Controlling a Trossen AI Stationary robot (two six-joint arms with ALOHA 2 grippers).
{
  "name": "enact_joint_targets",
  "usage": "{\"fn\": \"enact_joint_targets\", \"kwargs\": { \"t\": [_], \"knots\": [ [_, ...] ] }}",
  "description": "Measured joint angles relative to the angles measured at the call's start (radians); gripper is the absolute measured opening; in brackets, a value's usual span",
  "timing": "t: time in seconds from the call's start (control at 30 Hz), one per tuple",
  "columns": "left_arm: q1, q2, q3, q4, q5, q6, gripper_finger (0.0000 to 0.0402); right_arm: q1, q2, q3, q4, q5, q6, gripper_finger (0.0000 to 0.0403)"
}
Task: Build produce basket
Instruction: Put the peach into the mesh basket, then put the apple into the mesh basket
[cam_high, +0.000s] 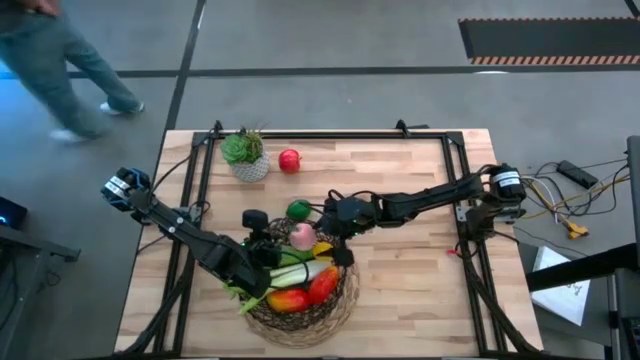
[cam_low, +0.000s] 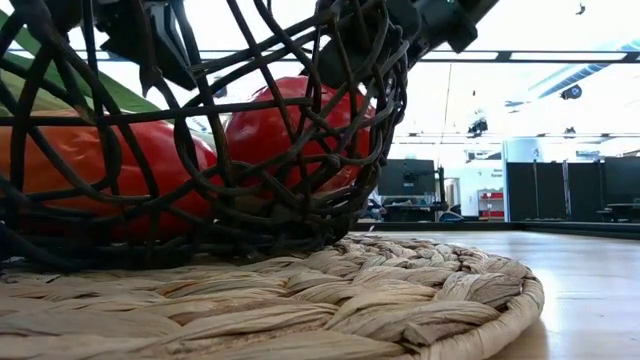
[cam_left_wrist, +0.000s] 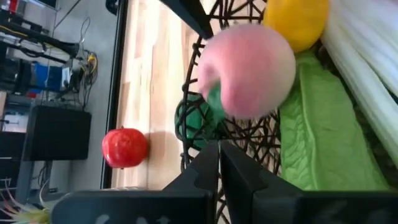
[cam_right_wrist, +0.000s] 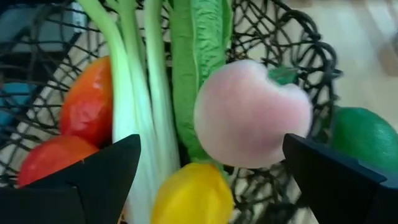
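The dark wicker basket stands on a round woven mat at the table's near middle. In it lie a leek, a green leafy bunch, two red-orange fruits, a lemon and a pink peach by the far rim. A lime lies on the table just beyond that rim. A red apple lies farther back. My right gripper hangs open over the far rim, with the peach ahead between its fingers. My left gripper is shut over the basket's left side.
A potted plant in a white pot stands at the far left of the table, beside the apple. A person walks on the floor beyond the table's far left corner. Bare wood lies to the right of the basket.
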Motion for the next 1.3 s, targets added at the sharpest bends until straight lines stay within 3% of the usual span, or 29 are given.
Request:
{"fn": "enact_joint_targets", "kwargs": {
  "t": [0.27,0.47,0.73,0.83,1.03,1.3],
  "knots": [
    [-0.006,0.000,0.069,0.004,0.000,-0.004,0.0000,0.070,-0.113,-0.001,-0.047,0.146,-0.058,0.0384],
    [-0.006,-0.003,0.144,0.007,-0.036,-0.097,0.0000,0.187,-0.205,-0.048,-0.055,0.450,-0.063,0.0384],
    [0.036,-0.029,0.162,0.006,-0.041,-0.187,0.0000,0.348,-0.285,-0.262,-0.058,0.675,0.178,0.0384],
    [0.112,-0.050,0.162,0.003,-0.006,-0.208,0.0000,0.416,-0.300,-0.337,-0.059,0.783,0.296,0.0384],
    [0.354,-0.060,0.155,-0.001,0.181,-0.121,0.0017,0.548,-0.289,-0.416,-0.037,1.019,0.484,0.0384],
    [0.726,-0.040,0.151,0.083,0.358,0.006,0.0153,0.616,-0.221,-0.434,-0.002,1.131,0.557,0.0384]
  ]
}}
